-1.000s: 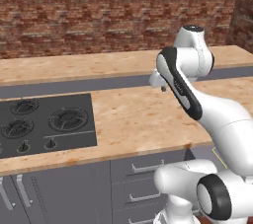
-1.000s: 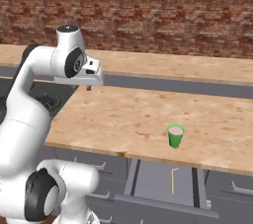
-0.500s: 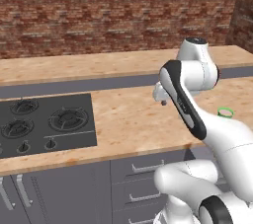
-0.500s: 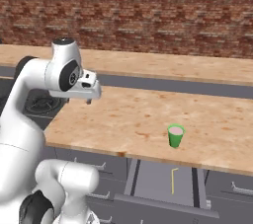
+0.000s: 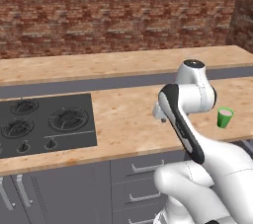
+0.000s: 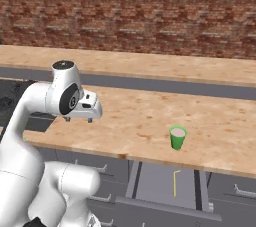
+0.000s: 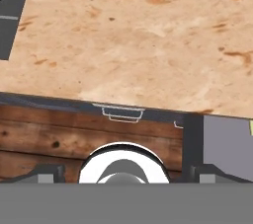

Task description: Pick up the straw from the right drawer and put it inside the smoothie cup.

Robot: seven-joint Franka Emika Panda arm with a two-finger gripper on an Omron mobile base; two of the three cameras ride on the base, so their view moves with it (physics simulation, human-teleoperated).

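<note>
Overall, the wooden counter [image 6: 150, 121] ran across the scene beneath a brick wall [image 6: 130, 11], with a black hob [image 5: 44, 124] set into its left part. Below the counter's front edge, the right drawer [image 6: 167, 191] stood pulled out, its grey interior open to view from above; narrower grey drawers [image 5: 143, 183] with silver handles were stacked to its left. The white arm [image 6: 30, 121] rose beside the counter and bent forward over the wood, holding the gripper [image 6: 80, 119] above the counter's front part, between the hob and the smoothie cup [image 6: 177, 137] and well apart from the cup. The jaws stood wide open and empty: in the hand view the two dark fingertips [image 7: 47, 173] sat at opposite sides of the picture with nothing between them, and they touched nothing. The smoothie cup, a small bright green tapered vessel with a lighter rim, stood upright on the counter near its front edge, just above the open drawer in the right base view. The straw [image 6: 175, 183], a very thin pale yellowish-green stick, lay inside the right drawer on its floor, pointing roughly front to back, below and apart from the cup.
</note>
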